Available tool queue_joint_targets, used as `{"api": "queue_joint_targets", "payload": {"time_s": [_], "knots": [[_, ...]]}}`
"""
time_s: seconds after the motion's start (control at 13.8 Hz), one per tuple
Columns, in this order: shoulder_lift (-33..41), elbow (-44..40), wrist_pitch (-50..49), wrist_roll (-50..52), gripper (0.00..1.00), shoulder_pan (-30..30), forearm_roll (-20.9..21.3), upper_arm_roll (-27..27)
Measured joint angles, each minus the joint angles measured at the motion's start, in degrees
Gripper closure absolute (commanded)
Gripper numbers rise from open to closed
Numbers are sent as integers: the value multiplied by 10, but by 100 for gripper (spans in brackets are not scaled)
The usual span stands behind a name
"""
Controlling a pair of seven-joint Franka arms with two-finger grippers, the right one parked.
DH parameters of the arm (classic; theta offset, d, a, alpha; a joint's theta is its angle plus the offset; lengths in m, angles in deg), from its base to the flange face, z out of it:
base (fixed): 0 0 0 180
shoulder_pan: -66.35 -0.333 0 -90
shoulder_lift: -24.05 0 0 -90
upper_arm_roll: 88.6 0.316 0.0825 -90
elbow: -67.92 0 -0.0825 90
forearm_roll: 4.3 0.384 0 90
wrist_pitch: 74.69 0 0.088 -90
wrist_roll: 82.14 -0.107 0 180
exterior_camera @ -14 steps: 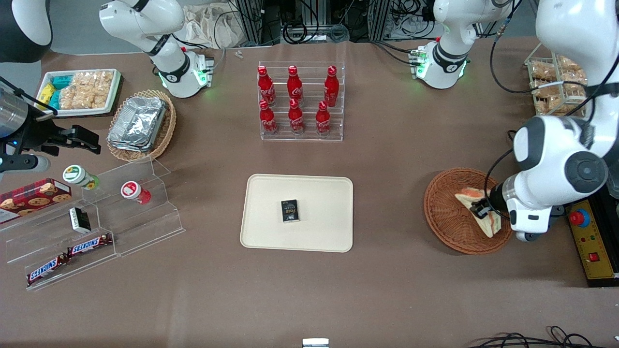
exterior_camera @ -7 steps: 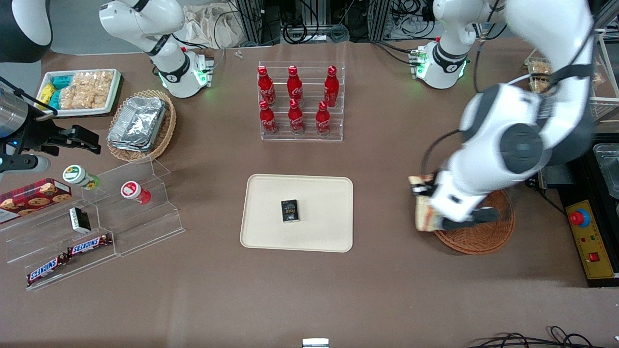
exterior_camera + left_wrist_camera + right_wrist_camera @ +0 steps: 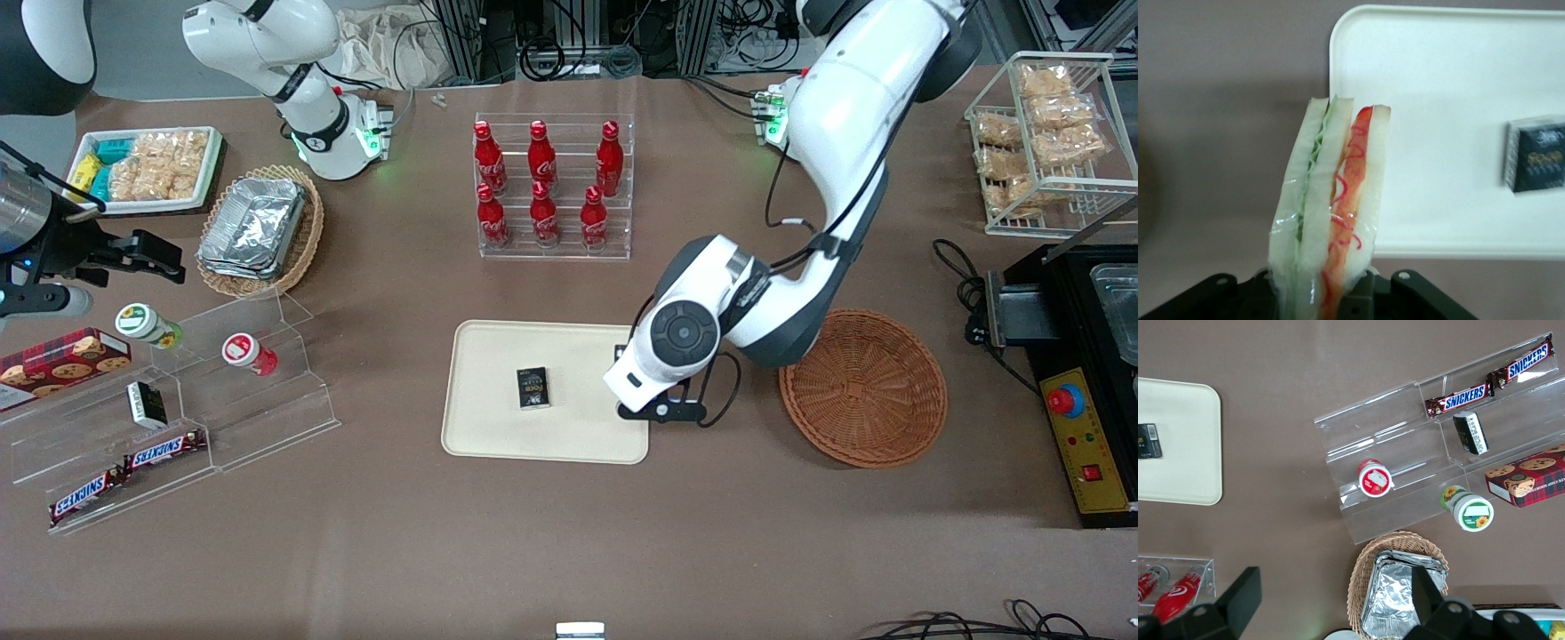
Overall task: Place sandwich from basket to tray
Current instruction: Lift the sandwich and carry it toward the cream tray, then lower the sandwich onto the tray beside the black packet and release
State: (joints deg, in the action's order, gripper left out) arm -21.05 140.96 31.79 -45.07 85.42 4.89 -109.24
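The gripper [image 3: 1331,293] is clamped on the wrapped sandwich [image 3: 1331,213], holding it on edge above the tray [image 3: 498,427] rim nearest the now-empty basket [image 3: 862,387]. Its long axis points inward toward bare tray beside the small black box [image 3: 532,388].

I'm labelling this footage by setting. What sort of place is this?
Probably a robotics lab staged as a snack counter: cola bottles on an acrylic rack, Snickers bars on clear steps, cables around the table. The gripper holds the sandwich at the tray edge.
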Motion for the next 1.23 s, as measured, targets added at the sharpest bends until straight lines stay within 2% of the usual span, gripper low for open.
{"api": "queue_joint_targets", "payload": {"time_s": [0.14,0.29,0.36,0.51,0.58,0.65,0.72,0.8,1.23], "knots": [[-33,-2,55,43,100,7,34,0],[-55,-6,89,75,96,14,44,0],[-59,-8,92,82,92,17,45,0],[-60,-12,93,97,77,18,45,0],[-61,-14,93,104,51,18,45,1],[-62,-14,96,108,37,18,45,1],[-66,-14,109,111,12,20,45,1],[-72,-14,122,114,1,22,45,1],[-79,-22,130,123,1,28,49,1]]}}
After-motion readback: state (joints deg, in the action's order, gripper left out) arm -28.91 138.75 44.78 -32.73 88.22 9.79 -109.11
